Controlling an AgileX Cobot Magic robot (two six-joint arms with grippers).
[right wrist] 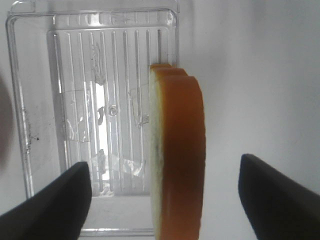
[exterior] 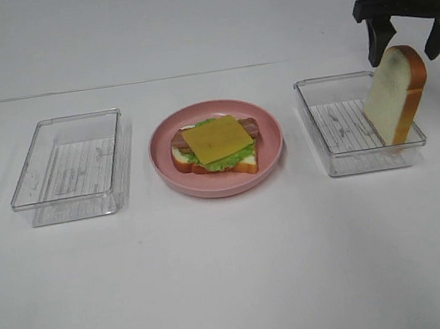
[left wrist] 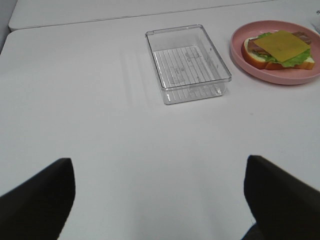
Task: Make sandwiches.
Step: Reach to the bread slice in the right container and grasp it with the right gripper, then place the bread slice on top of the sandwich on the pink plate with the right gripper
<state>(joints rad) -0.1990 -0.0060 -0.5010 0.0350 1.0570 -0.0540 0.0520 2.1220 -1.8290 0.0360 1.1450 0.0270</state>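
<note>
An open-faced sandwich (exterior: 216,145) lies on the pink plate (exterior: 267,122): a bread slice, green lettuce, brown bacon and a yellow cheese square on top. A second white bread slice (exterior: 395,99) with orange-brown crust stands on edge, tilted, in the right clear container (exterior: 316,132). My right gripper (exterior: 404,49) is just above this slice, open, with its fingers wide apart on either side; the right wrist view shows the slice (right wrist: 180,155) between the spread fingers (right wrist: 50,200) without touching them. My left gripper (left wrist: 160,200) is open and empty over bare table.
An empty clear container (exterior: 22,185) sits left of the plate and also shows in the left wrist view (left wrist: 150,55). The plate (left wrist: 240,50) and sandwich (left wrist: 280,47) show there too. A table seam runs across behind the objects.
</note>
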